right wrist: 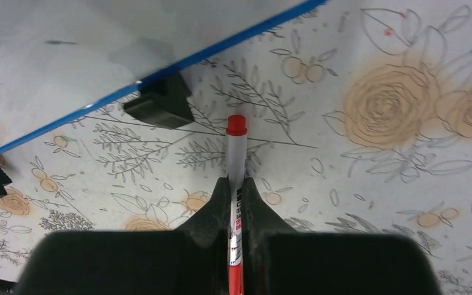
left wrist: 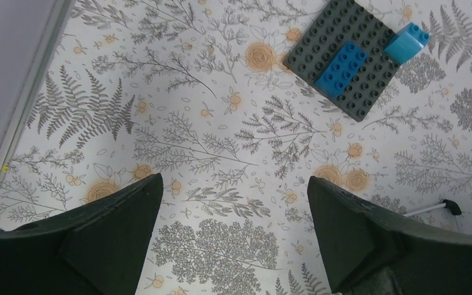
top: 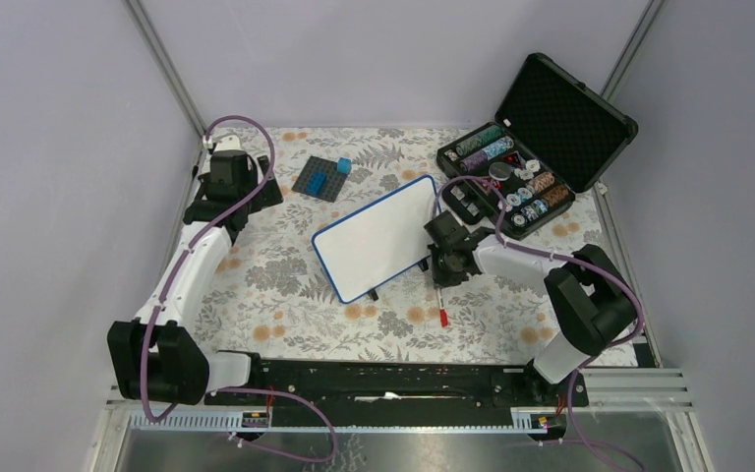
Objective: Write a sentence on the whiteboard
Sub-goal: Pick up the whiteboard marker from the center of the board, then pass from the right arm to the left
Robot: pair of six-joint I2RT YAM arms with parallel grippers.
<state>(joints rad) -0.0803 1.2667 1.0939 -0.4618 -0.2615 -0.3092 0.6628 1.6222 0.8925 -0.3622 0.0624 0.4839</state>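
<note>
While left pincer (left wrist: 233,181) gapes, right pincer (right wrist: 236,184) clamps marker (right wrist: 236,144).

Bright even light, soft shadows, wrist views slightly soft

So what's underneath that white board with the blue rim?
Two little black feet prop the whiteboard up off the flowered cloth. Anything lying beneath the board's middle is covered from every view.

The whiteboard (top: 378,236) is lying at a slant near the middle of the flowered table (top: 285,285). Its blue rim (right wrist: 221,46) is framing a plain white face, and its 2 black feet (right wrist: 160,104) are sitting under the near long edge.
</note>
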